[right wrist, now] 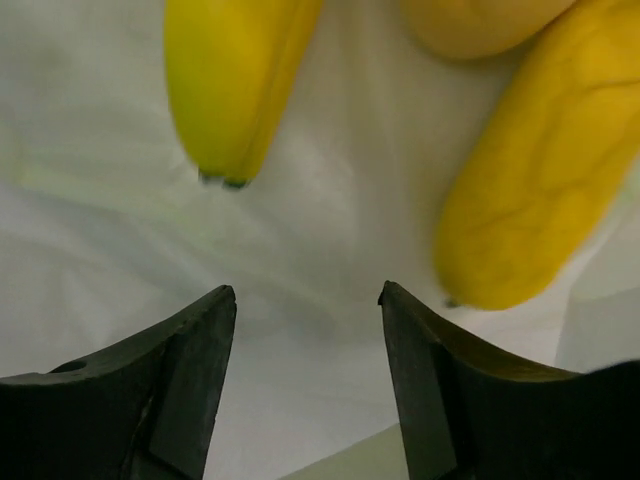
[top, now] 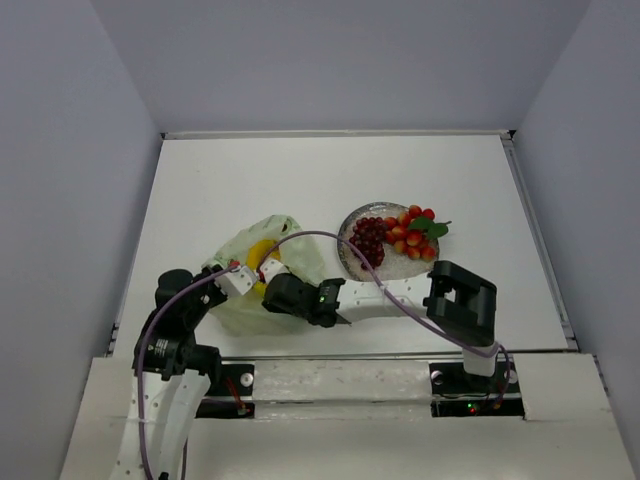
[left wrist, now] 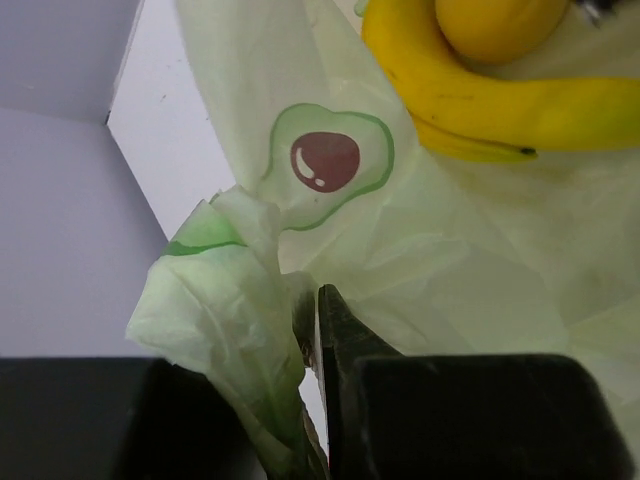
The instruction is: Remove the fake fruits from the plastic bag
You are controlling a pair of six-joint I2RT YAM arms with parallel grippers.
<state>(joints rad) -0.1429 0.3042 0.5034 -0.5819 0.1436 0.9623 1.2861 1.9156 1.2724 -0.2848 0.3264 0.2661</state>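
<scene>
The pale yellow-green plastic bag lies left of centre, and two yellow bananas show in its mouth. My left gripper is shut on a bunched fold of the bag. Its wrist view shows the bananas and a round yellow-orange fruit just beyond. My right gripper is open and empty inside the bag mouth. Its fingertips are just short of the two bananas and the round fruit. The dark grape bunch and the red berry bunch lie on the plate.
The speckled grey plate sits right of the bag, beside my right forearm. The bag carries an avocado print. Grey walls enclose the white table on the left, right and back.
</scene>
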